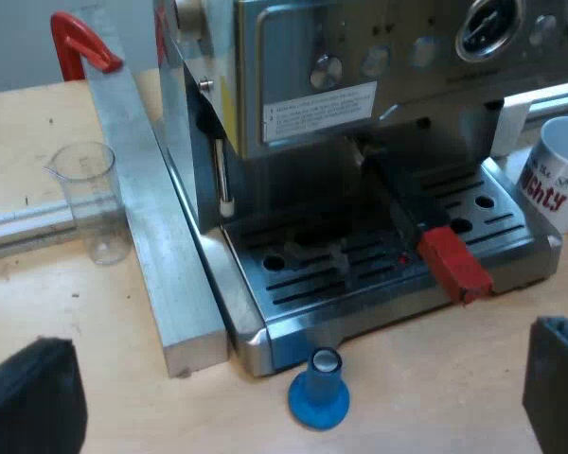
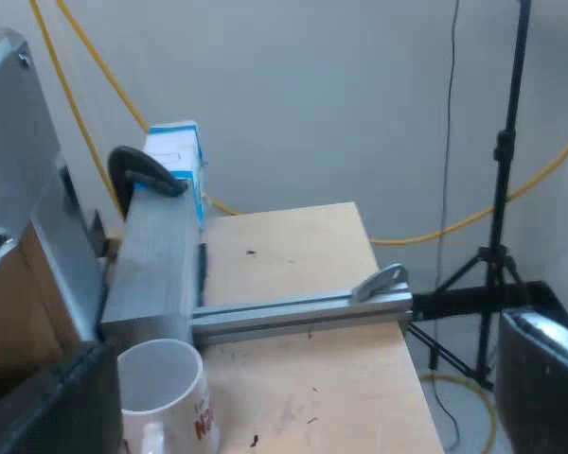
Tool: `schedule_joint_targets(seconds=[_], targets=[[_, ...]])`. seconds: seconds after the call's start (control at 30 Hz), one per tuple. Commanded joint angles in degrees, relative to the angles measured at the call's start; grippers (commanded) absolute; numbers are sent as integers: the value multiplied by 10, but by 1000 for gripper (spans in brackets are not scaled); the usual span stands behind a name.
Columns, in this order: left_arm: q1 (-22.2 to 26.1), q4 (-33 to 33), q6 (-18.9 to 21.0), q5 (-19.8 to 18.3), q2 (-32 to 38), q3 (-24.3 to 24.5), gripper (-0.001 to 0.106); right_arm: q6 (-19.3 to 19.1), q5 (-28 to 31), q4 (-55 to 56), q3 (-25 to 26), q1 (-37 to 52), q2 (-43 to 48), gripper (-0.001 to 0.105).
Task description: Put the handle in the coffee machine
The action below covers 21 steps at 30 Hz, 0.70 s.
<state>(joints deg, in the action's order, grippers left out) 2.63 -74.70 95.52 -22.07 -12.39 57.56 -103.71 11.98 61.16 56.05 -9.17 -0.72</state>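
Observation:
The espresso machine (image 1: 360, 85) stands over its drip tray (image 1: 293, 293). The holder's dark handle (image 1: 398, 203) juts out from the machine's front above the tray, and its red end (image 1: 454, 265) points outward. A blue tamper (image 1: 319, 390) stands on the wooden table just before the tray's edge. My left gripper (image 1: 303, 333) hangs open above the tamper, its fingers (image 1: 28, 397) wide apart and holding nothing. My right gripper (image 2: 293, 397) is open beside the machine's side wall (image 2: 28, 189), near a white mug (image 2: 166, 397), and it is empty.
A measuring glass (image 1: 90, 199) stands beyond a metal bar (image 1: 151, 227) held by a red clamp (image 1: 80, 43). The mug (image 1: 559, 175) is at the tray's other side. An aluminium rail (image 2: 293, 312), a black clamp (image 2: 142, 170), a blue-white box (image 2: 175, 156) and a tripod (image 2: 497, 246) are near the table edge.

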Motion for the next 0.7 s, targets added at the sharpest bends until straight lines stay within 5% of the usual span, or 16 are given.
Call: schedule_joint_targets(seconds=[0.03,0.37,0.53,0.7], targets=[[0,5,1,0,43,-18,95,-7,-10,26,2,4,37,81],[3,-31,-56,-8,199,-95,95,-18,-71,110,-14,4,39,81],[3,-53,-68,-7,214,-109,92,-18,-76,108,-31,4,39,81],[6,-46,-70,-12,211,-112,70,-18,-85,63,-63,4,39,81]])
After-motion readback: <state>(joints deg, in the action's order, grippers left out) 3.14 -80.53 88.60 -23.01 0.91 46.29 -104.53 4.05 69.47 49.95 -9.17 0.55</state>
